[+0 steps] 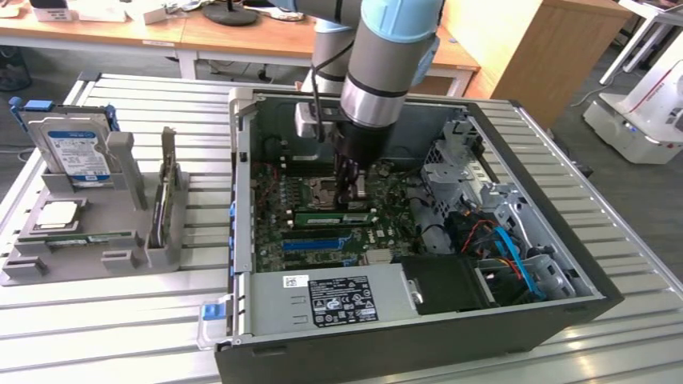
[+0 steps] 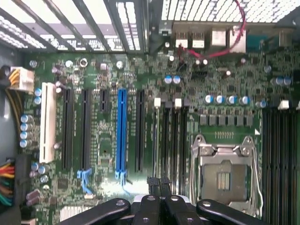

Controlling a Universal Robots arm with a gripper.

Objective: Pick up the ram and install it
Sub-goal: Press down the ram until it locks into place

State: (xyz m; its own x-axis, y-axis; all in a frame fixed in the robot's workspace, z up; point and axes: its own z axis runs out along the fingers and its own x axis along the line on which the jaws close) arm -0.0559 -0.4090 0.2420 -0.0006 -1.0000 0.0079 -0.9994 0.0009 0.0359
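Pressing the ram (image 1: 333, 216) home calls for even, square downward force along its slot. The gripper (image 2: 158, 183), fingers closed together and holding nothing, sits over the motherboard (image 2: 140, 117) at lower centre. The ram, a thin green stick, lies seated mid-frame inside the computer case (image 1: 555, 240).

Room light was even and bright overhead, glaring off the slatted metal table (image 1: 128, 320), while the computer case (image 1: 555, 240) interior sat shadowed; wrist view looked soft, the gripper linkage (image 2: 159, 208) blurred, daylight blowing out through the vent grille (image 2: 206, 9).
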